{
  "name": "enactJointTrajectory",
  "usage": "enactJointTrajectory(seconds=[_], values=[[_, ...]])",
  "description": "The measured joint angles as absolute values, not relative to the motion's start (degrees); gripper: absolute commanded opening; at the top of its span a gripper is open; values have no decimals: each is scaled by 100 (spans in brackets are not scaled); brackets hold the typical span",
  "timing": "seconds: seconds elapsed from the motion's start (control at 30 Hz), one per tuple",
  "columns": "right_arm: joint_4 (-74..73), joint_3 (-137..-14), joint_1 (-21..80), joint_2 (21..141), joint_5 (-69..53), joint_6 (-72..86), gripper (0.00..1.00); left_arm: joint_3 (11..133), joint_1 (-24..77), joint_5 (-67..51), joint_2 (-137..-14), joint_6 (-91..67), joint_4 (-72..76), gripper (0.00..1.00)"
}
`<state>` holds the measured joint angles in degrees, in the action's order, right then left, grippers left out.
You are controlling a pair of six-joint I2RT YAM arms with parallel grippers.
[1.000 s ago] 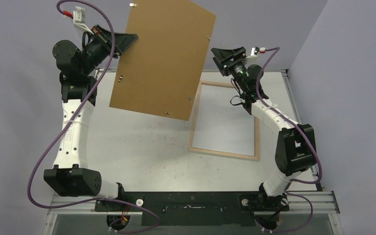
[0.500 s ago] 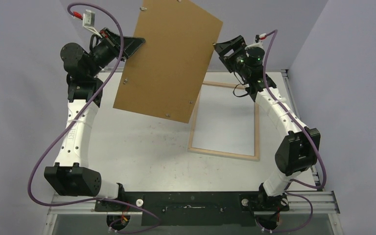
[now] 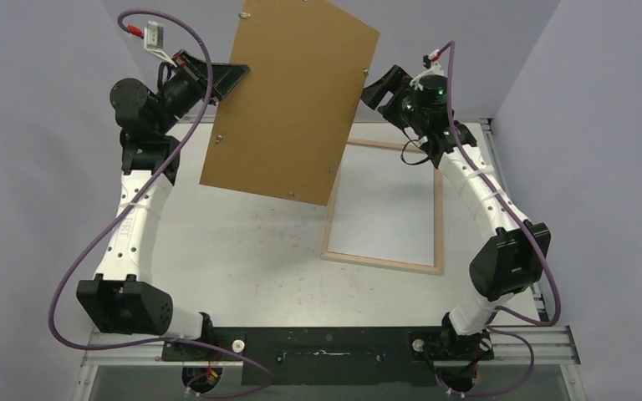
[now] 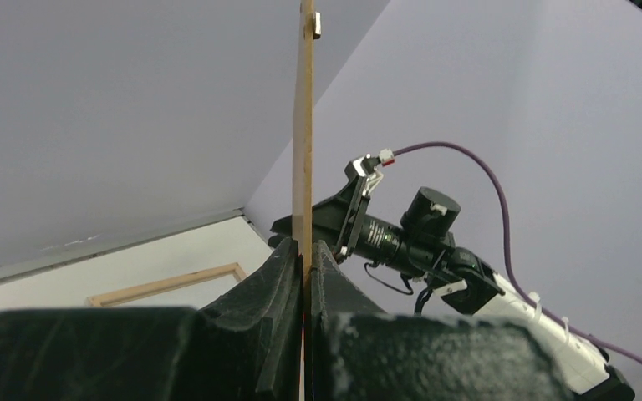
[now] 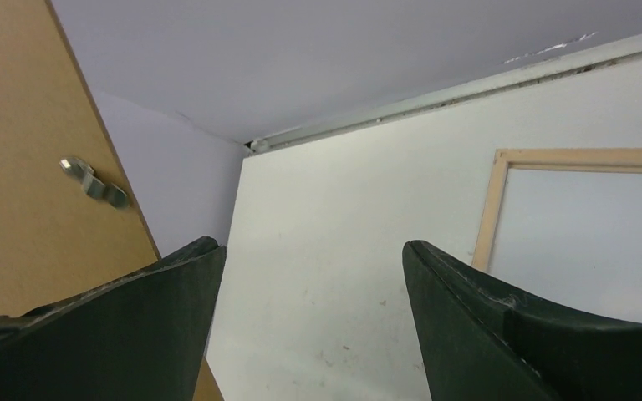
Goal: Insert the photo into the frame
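Left end effector (image 3: pixel 231 78) clamps the hardboard sheet (image 3: pixel 288 100); right end effector (image 3: pixel 375 87), released, has come beside its edge, leaving the frame (image 3: pixel 439 224) below uncovered.

Left arm raised toward upper left, left gripper (image 3: pixel 230 73) pinched on the brown board (image 3: pixel 288 100); right arm raised at upper right, right gripper (image 5: pixel 313 263) with jaws apart.

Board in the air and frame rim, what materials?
The board looks like hardboard: matte even brown, thin, no grain. Its clips look metal, shiny grey. The frame rim seems pale unfinished wood, matte.
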<state>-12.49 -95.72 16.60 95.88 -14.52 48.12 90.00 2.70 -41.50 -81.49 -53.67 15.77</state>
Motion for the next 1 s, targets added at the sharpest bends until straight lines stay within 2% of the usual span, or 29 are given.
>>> enactJointTrajectory(seconds=[0.37,0.57,0.77,0.9,1.0], values=[[-615,-7666,1573,8449,-1765,4740,87,8715,381,-3511,-8471,-6263,1951,0],[843,-6521,1492,7511,-1728,5282,90,8715,381,-3304,-8488,-6748,2032,0],[2185,-6464,1492,7616,-1986,6007,91,8715,381,-3232,-8554,-7240,2082,0],[2788,-6545,1492,7889,-2217,6517,89,8715,381,-3190,-8613,-7583,2126,0],[3435,-6624,1492,8276,-2491,7083,77,8711,381,-3162,-8646,-7811,2123,0]])
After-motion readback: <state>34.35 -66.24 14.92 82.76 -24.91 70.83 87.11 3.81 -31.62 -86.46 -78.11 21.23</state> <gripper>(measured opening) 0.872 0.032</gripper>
